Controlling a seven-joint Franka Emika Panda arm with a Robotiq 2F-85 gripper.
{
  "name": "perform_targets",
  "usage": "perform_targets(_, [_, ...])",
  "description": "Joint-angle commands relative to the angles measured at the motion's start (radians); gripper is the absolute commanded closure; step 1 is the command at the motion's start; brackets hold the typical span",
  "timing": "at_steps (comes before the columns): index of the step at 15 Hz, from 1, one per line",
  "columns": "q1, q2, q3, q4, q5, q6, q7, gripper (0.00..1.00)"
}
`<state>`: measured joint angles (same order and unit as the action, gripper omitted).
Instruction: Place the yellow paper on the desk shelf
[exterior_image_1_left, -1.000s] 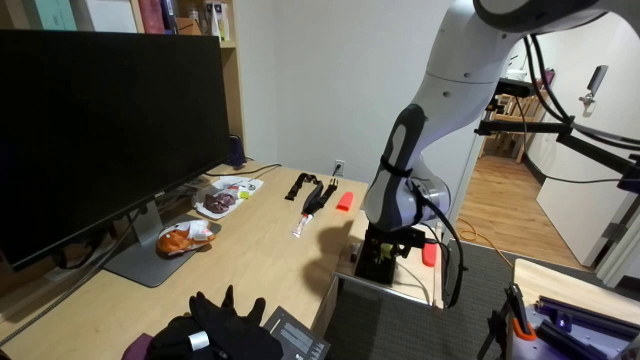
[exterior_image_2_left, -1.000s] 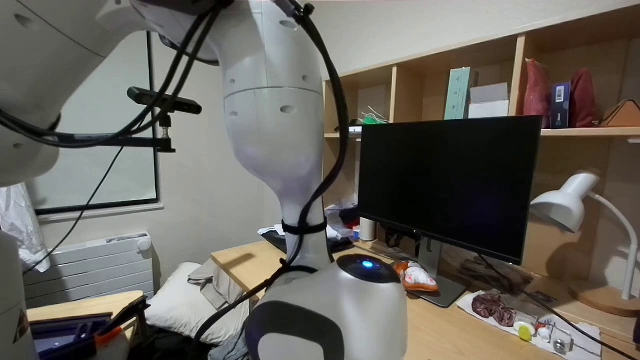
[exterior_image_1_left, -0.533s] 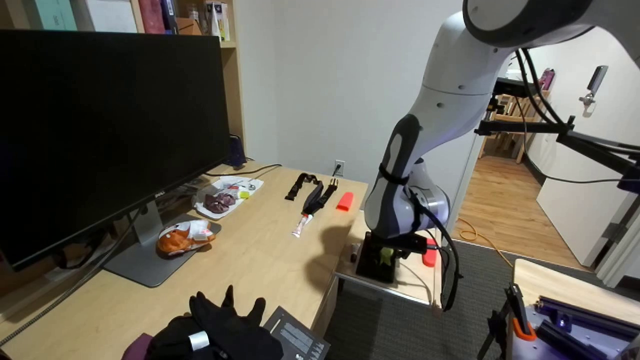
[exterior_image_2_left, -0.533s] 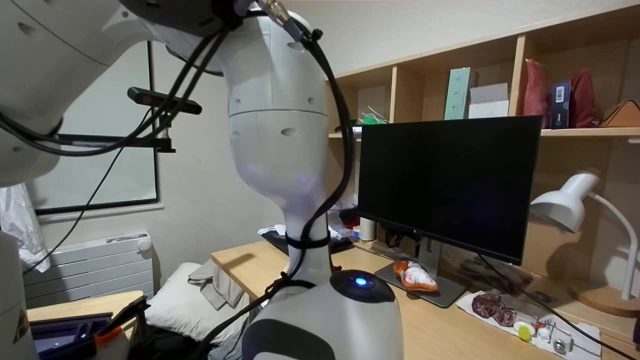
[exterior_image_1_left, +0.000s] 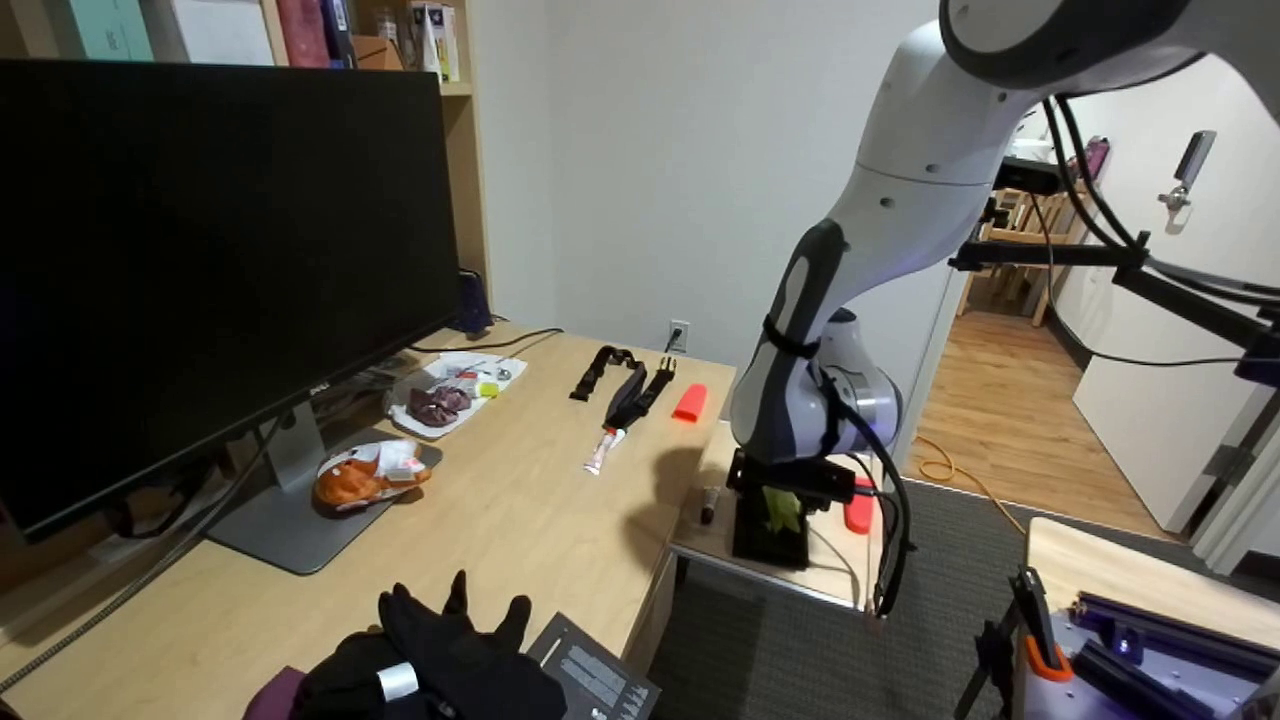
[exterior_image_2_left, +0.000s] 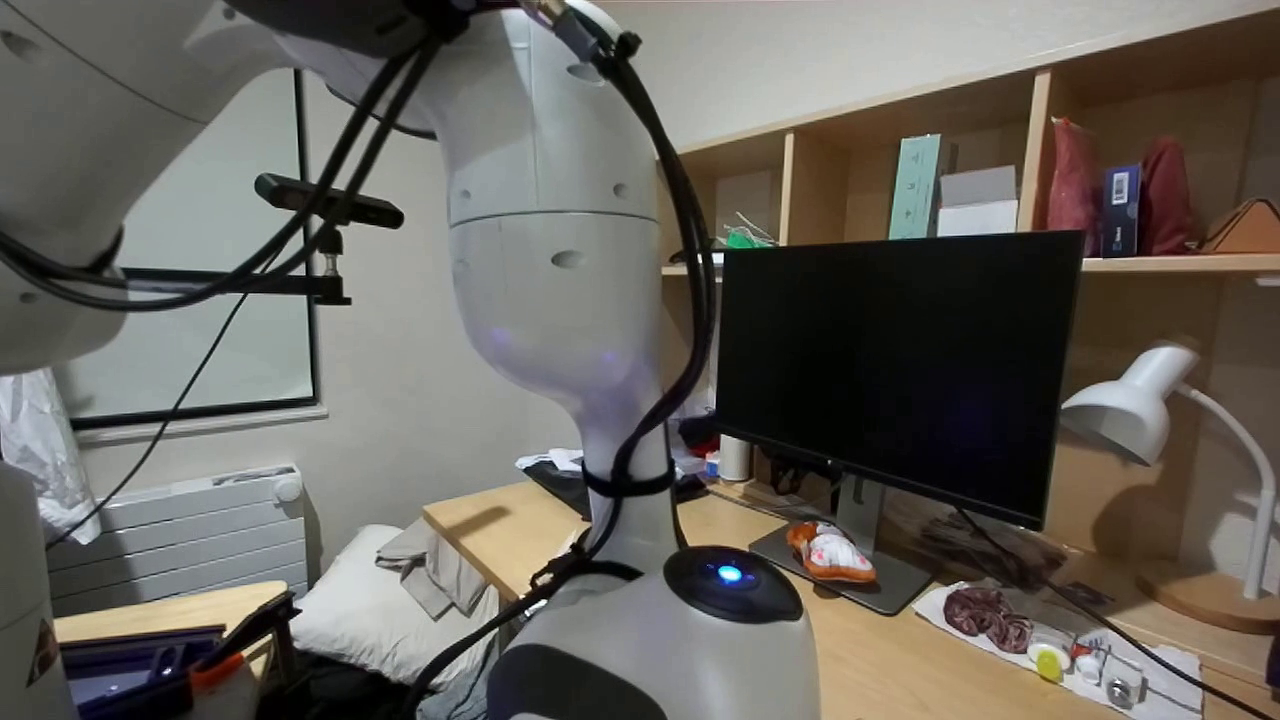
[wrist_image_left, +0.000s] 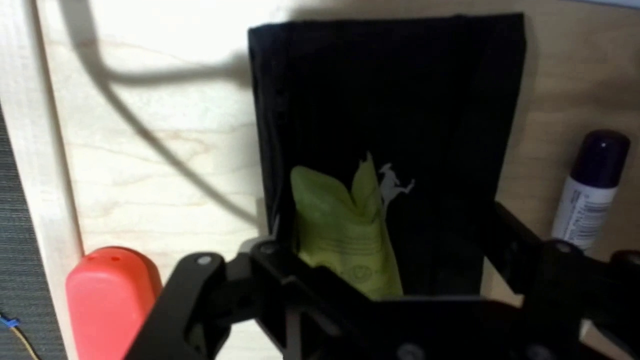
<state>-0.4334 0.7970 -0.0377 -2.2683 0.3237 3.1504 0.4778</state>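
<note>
The yellow paper (wrist_image_left: 345, 220) is a crumpled yellow-green scrap with faint print, lying over a black flat object (wrist_image_left: 400, 90) that bears a small pale figure. That black object rests on the desk shelf (wrist_image_left: 135, 215), a pale-wood panel. In the wrist view my gripper (wrist_image_left: 390, 225) stands open, its fingers spread wide over the black object. The paper is nearer the left finger, which covers its lower left edge; I see no grip on it. An exterior view shows the paper (exterior_image_1_left: 783, 510) directly below the gripper, with the fingertips lost against the black.
A red oblong object (wrist_image_left: 112, 305) and a glue stick (wrist_image_left: 590, 190) flank the black object on the shelf. Beside it, the main desktop (exterior_image_1_left: 540, 500) bears a monitor (exterior_image_1_left: 230, 290), black gloves (exterior_image_1_left: 440, 650), a dark box (exterior_image_1_left: 595, 675) and a black strap (exterior_image_1_left: 635, 395).
My gripper has opened. The arm dipped slightly and then rose a little. In an exterior view the paper and the black object under it have shifted slightly to the right.
</note>
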Motion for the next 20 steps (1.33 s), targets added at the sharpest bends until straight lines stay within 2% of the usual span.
perform_targets(1, [-0.036,-0.048,0.023,-0.025,0.058,-0.032,-0.041,0.0])
perform_targets(5, [-0.043,-0.076,0.028,-0.03,0.104,-0.048,-0.028,0.0])
perform_targets(8, [-0.02,-0.099,0.002,-0.033,0.126,-0.077,-0.026,0.0])
perform_targets(12, [0.011,-0.195,-0.049,-0.054,0.132,-0.197,-0.022,0.0])
perform_targets(17, [0.128,-0.361,-0.19,-0.078,0.081,-0.356,0.012,0.0])
perform_targets(20, [0.208,-0.451,-0.257,-0.083,-0.005,-0.437,0.009,0.0])
